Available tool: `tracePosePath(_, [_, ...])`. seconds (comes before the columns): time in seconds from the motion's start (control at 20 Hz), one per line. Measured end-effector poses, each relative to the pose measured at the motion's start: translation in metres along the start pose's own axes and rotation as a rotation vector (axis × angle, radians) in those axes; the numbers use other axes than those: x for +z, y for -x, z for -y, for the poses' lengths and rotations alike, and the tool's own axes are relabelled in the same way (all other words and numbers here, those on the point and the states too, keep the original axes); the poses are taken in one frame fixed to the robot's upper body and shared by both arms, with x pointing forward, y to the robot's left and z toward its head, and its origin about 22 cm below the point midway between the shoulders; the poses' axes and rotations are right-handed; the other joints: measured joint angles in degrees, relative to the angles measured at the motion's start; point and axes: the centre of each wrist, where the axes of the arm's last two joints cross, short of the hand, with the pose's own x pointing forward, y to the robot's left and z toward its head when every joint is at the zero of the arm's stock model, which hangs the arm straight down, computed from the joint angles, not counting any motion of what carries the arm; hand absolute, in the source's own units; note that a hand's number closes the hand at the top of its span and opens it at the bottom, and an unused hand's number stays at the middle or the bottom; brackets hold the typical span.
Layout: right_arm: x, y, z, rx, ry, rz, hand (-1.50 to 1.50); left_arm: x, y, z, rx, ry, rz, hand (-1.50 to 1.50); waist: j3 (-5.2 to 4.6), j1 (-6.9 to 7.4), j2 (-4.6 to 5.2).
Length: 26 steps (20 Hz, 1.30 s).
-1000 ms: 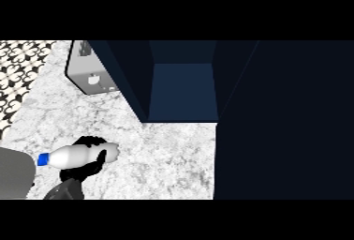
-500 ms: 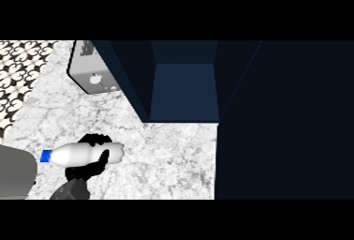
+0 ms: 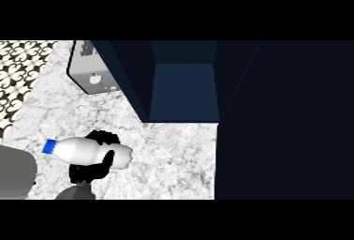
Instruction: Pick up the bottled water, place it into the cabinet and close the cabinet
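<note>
Low at the left of the head view, above the marble counter [image 3: 173,154], the bottled water [image 3: 90,152] is seen lying on its side, its blue cap [image 3: 50,147] turned toward the left edge and its white body reaching right. It is gripped by a black hand [image 3: 93,168], whose fingers and thumb are curled round the middle of the bottle, dark tips showing above the bottle and the palm below it; the grey forearm comes in from the lower edge just beneath. Which of the robot's two hands this is cannot be told with certainty from the single view; by its place at the left it is taken as the left hand, and no other hand is shown. A grey rounded shape [image 3: 15,171] is cut off by the left edge just beside the cap. Further up and to the right, well apart from the bottle, the dark blue cabinet [image 3: 185,91] is seen standing open, its inner floor visible between dark walls. A grey appliance [image 3: 93,70] stands on the counter against the cabinet's left side. A black-and-white patterned surface [image 3: 19,70] borders the counter at the upper left.
</note>
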Motion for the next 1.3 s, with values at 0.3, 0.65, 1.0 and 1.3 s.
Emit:
tracePosePath(0.3, [-0.001,0.001,-0.002,-0.012,-0.006,-0.006,-1.5,-0.024,-0.021,0.055,-0.041,0.042,0.033,1.5,-0.02,-0.24,0.08])
tracePosePath(0.65, [-0.005,0.005,-0.005,-0.019,-0.012,-0.006,-1.5,-0.055,-0.032,0.122,-0.11,0.065,0.062,1.5,-0.04,-0.65,0.17])
tracePosePath(1.0, [-0.011,0.006,-0.005,-0.027,-0.015,-0.009,-1.5,-0.091,-0.041,0.176,-0.191,0.064,0.076,1.5,-0.05,-0.92,0.26])
tracePosePath(1.3, [-0.009,0.013,-0.001,-0.03,-0.023,-0.005,-1.5,-0.129,-0.047,0.206,-0.322,0.051,0.113,1.5,-0.04,-1.26,0.35])
